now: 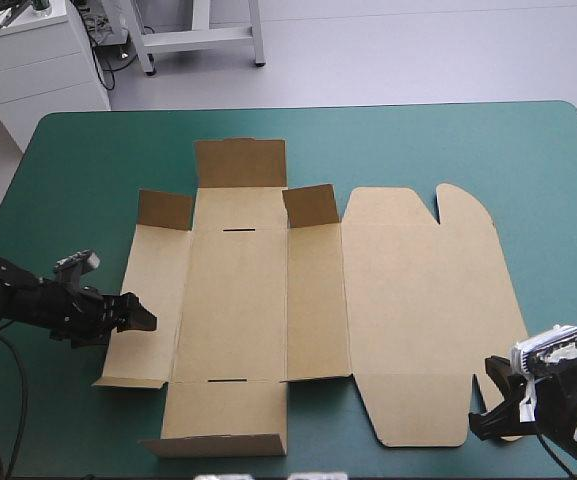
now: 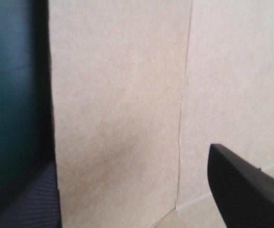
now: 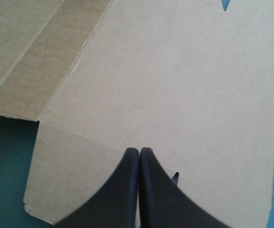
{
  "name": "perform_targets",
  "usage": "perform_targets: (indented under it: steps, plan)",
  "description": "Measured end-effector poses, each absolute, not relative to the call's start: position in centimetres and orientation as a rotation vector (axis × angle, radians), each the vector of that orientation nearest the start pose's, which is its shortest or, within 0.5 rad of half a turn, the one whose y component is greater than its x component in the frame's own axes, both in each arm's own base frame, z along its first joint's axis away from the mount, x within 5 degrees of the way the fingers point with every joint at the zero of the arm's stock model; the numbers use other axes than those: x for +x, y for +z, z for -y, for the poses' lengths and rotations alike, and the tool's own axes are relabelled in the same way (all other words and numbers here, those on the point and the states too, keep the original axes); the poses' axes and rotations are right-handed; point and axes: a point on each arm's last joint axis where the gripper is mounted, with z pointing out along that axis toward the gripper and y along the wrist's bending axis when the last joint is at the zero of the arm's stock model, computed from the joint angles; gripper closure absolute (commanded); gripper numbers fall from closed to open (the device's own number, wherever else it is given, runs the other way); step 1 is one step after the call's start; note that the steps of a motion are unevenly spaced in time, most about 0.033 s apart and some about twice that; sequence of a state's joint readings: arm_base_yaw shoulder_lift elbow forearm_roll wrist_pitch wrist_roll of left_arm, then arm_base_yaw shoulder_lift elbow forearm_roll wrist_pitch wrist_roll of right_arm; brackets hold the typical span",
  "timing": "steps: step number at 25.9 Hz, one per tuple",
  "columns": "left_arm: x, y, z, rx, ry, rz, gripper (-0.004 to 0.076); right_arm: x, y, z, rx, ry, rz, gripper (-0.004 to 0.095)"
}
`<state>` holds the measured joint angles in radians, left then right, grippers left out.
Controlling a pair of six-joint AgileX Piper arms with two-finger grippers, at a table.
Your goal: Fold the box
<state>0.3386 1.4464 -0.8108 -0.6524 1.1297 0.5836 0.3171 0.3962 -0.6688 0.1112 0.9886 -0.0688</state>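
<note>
Teal-green tabletop: box is laid almost flat, only end flaps raised; nearly all folding is left. Left gripper is held open at the box's left edge, right gripper clenched, empty.

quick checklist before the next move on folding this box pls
1. Box lies wholly on the table: ok.
2. Far flaps raised: ok.
3. Left gripper open at the box's left edge: ok.
4. That edge between its fingers: cannot tell.
5. Right gripper shut, over the box's near right corner: ok.
6. Right gripper pressing the board down: cannot tell.
</note>
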Motion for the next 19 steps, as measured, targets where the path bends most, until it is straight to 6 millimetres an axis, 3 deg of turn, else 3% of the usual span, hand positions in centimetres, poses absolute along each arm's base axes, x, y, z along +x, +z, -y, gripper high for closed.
perform_targets:
  steps: [3, 6, 12, 19]
  plan:
    - [23.0, 22.2, -1.0, -0.011, -0.920, -2.888, 0.0156, 4.9, 32.3, -2.5, -0.408, 0.275, -2.169, 0.0931]
    - [23.3, 22.6, -0.3, -0.029, -1.000, -2.837, 0.0156, 4.9, 32.3, -2.5, -0.408, 0.275, -2.169, 0.0931]
    - [23.5, 22.8, 0.0, -0.073, -1.049, -2.807, 0.0161, 4.9, 32.3, -2.5, -0.408, 0.275, -2.169, 0.0931]
    - [23.5, 22.8, 0.0, -0.148, -1.060, -2.819, 0.0253, 4.9, 32.3, -2.5, -0.407, 0.276, -2.169, 0.0931]
